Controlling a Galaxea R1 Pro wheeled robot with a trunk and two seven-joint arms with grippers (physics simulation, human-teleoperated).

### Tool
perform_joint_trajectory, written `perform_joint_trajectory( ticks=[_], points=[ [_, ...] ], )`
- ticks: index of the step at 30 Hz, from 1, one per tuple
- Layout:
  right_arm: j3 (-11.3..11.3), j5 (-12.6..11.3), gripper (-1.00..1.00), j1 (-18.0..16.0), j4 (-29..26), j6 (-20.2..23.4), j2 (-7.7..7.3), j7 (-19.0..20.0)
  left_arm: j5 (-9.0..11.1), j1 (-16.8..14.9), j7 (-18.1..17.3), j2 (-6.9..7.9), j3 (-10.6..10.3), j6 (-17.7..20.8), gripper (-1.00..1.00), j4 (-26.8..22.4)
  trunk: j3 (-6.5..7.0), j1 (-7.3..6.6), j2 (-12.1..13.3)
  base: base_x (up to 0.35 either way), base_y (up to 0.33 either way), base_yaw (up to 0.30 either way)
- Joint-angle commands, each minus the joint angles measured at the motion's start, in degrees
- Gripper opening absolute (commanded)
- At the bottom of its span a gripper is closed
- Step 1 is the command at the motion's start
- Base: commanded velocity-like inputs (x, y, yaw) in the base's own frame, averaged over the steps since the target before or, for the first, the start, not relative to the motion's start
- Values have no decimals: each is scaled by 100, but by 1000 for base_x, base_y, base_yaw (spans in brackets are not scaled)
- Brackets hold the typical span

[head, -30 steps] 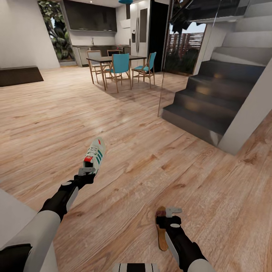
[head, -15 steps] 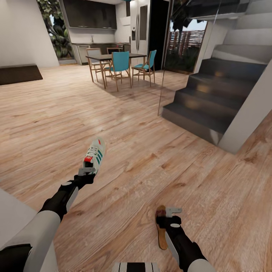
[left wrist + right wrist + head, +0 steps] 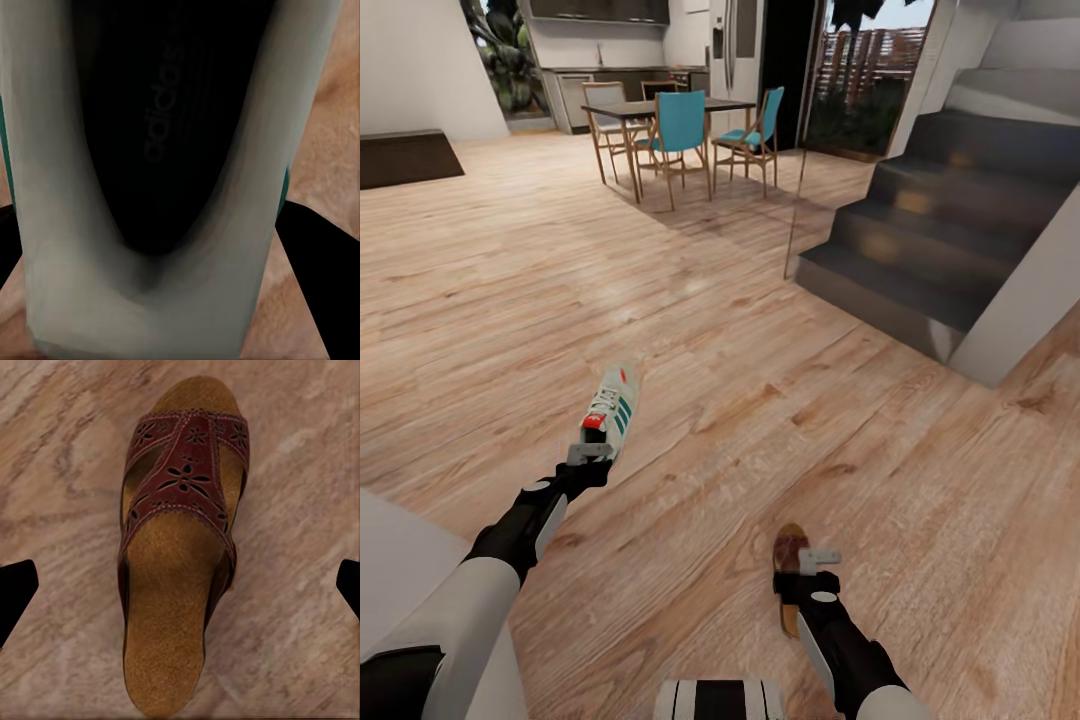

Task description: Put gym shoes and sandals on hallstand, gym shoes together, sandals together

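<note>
The left gripper [image 3: 592, 452] pinches a gym shoe [image 3: 611, 408] by its heel, toe toward 12 o'clock; the right gripper [image 3: 812, 562], jaws spread, carries a brown sandal [image 3: 180, 540].

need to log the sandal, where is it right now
In the head view the brown sandal sits low and right of centre, at the right gripper, over the wood floor. The gym shoe is up-left at the left gripper.
</note>
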Motion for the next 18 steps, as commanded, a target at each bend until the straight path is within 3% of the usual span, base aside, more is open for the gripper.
perform_joint_trajectory(
  ticks=[1, 10, 16, 18],
  points=[
    [-20, 60, 100, 0, -11, 43, 5, 1, 1, -2, -42, -4, 30, 40, -100, -11, -36, 1, -4, 0, 0, 52],
    [-21, 60, 100, -3, -11, 43, 5, 1, 4, -65, -44, -15, 25, 49, -100, -24, -315, 24, -16, 0, 0, 51],
    [-24, 60, 100, -1, -11, 43, 5, 1, 9, -87, -40, -26, 29, 87, -100, -383, -500, 40, -24, 0, 0, 45],
    [-24, 60, 100, -3, -11, 43, 5, 1, 9, -86, -42, -55, 30, 276, -100, -600, -562, 45, -26, 0, 0, 52]
  ],
)
